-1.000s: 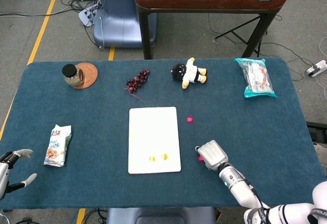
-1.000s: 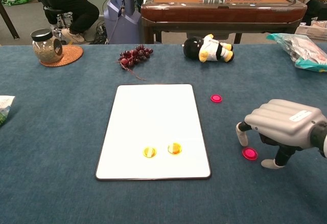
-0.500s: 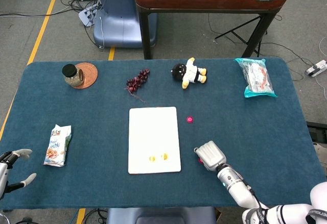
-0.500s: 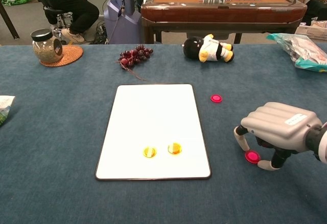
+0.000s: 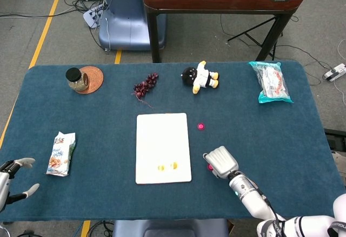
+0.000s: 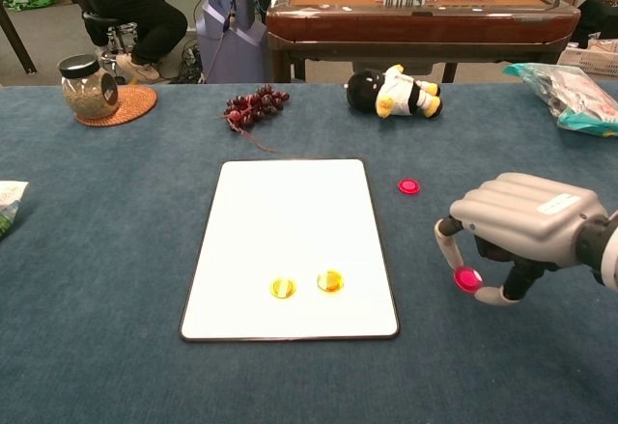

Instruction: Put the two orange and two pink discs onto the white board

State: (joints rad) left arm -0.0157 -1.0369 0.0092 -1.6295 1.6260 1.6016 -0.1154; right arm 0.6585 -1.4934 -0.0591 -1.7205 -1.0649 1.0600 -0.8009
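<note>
The right hand (image 6: 521, 226) pinches one pink disc (image 6: 468, 279) between thumb and a fingertip, just off the white board's (image 6: 290, 192) right edge. The second pink disc (image 6: 409, 186) lies on the table (image 6: 116, 250) near the board's upper right corner. Two orange discs (image 6: 306, 284) sit side by side near the board's front edge. The left hand (image 5: 11, 180) rests spread at the table's front left corner, holding nothing.

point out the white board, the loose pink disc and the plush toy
white board (image 6: 290, 221), chest view, bare centre
loose pink disc (image 6: 409, 186), chest view, top face
plush toy (image 6: 396, 93), chest view, white-clad body
</note>
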